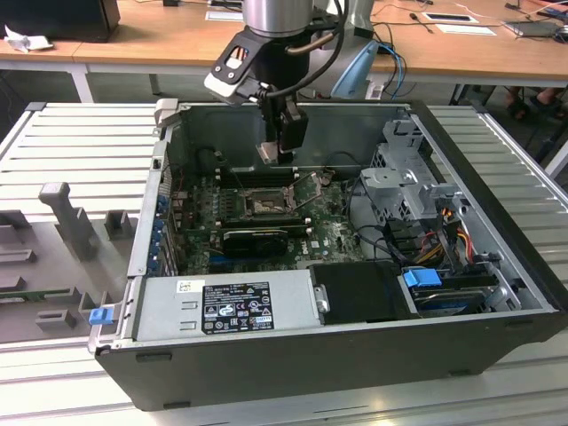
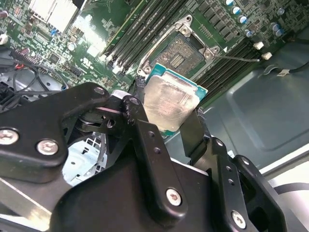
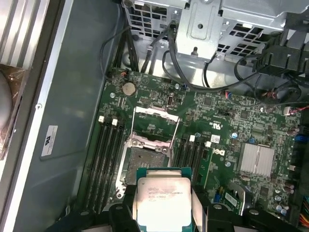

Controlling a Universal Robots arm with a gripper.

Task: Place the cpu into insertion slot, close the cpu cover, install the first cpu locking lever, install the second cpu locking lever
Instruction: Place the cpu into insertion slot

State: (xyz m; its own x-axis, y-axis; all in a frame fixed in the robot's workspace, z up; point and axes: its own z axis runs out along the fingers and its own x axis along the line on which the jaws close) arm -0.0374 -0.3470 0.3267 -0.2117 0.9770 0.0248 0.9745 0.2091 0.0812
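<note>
Second wrist view: black hand (image 2: 167, 112) grips pale silvery square cpu (image 2: 171, 102), hovering above empty dark square insertion slot (image 2: 181, 52). Silvery hinged cpu cover (image 3: 155, 119) open. Nothing installed yet.

cpu (image 3: 163, 202) above insertion slot (image 3: 145, 163); apart

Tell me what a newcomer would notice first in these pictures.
The eye goes first to the cpu, a pale square chip clamped in the gripper above the green board. Near it on the board lies the insertion slot, dark and unfilled, with the cpu cover swung open. In the exterior view the open computer case sits on a ribbed grey bench.
</note>
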